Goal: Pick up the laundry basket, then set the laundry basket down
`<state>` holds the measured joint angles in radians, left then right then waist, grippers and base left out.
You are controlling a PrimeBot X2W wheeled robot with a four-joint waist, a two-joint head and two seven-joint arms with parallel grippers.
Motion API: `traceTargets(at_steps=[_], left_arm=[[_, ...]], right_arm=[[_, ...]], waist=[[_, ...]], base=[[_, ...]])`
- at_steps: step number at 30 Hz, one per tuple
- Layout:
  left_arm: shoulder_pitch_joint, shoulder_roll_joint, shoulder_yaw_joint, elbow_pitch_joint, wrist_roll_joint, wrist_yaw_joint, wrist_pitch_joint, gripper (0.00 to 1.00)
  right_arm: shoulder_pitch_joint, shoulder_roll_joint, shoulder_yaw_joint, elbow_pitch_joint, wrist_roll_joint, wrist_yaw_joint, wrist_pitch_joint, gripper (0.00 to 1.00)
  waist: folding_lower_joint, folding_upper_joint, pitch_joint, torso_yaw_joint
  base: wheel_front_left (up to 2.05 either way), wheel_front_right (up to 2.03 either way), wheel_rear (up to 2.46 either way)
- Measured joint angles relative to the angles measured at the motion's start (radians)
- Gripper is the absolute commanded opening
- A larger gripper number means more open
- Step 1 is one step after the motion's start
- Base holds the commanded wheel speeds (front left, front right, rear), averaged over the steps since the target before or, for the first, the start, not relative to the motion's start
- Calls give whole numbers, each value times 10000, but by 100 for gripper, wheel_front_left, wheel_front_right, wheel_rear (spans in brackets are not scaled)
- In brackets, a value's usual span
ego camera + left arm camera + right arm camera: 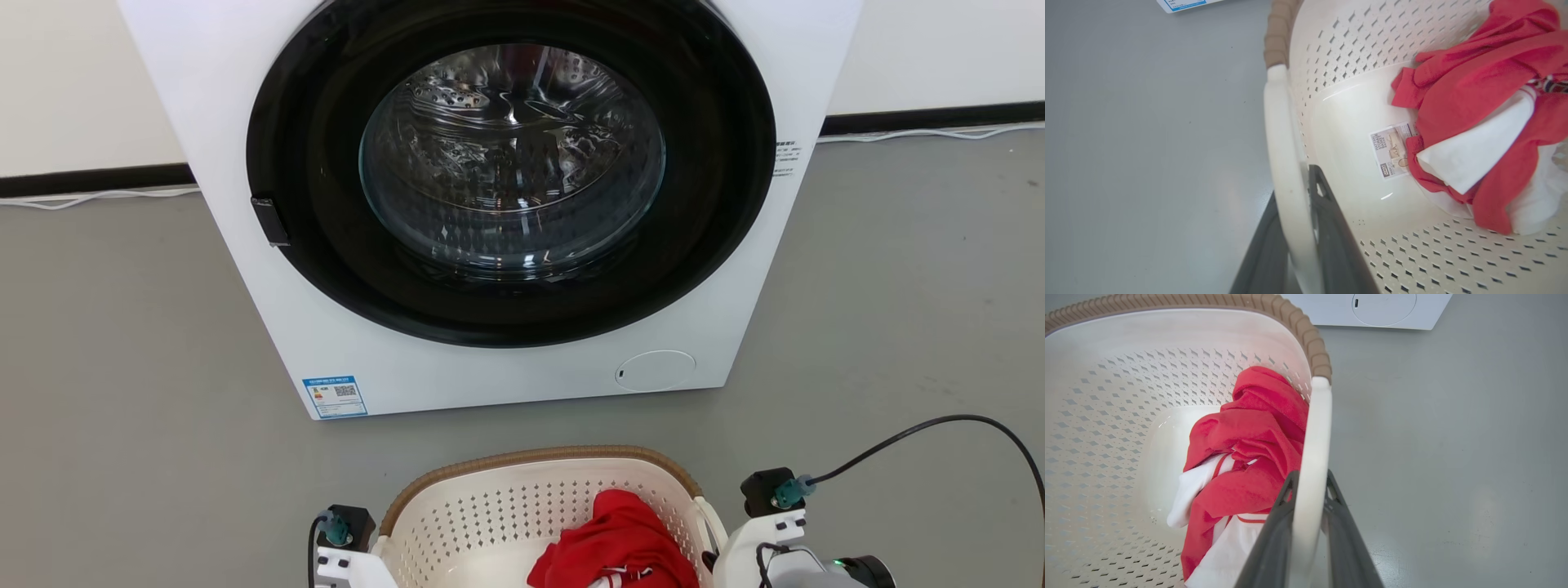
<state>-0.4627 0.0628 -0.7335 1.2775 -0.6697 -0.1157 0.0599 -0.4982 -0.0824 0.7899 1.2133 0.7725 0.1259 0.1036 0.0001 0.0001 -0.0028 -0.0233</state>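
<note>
The laundry basket is cream-white and perforated, with a brown woven-look rim. It sits low in the head view, in front of the washing machine. Red and white clothes lie inside it, beside a small label. My left gripper is shut on the basket's white left handle, one dark finger on each side. On the opposite side, my right gripper is shut on the white right handle in the same way. Both wrists flank the basket.
A large white washing machine with a dark round door stands just beyond the basket. Grey floor spreads to both sides. A white cable runs along the back wall, and a black cable loops from my right wrist.
</note>
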Motion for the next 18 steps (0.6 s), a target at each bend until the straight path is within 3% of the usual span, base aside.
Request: traceTargets(at_steps=[18], left_arm=[[-957,119,-117,69,-84,8,-591,0]], right_arm=[[-760,-17,196,54,144,0,-909,0]], waist=[[0,0,1118,120]], base=[[0,0,0]])
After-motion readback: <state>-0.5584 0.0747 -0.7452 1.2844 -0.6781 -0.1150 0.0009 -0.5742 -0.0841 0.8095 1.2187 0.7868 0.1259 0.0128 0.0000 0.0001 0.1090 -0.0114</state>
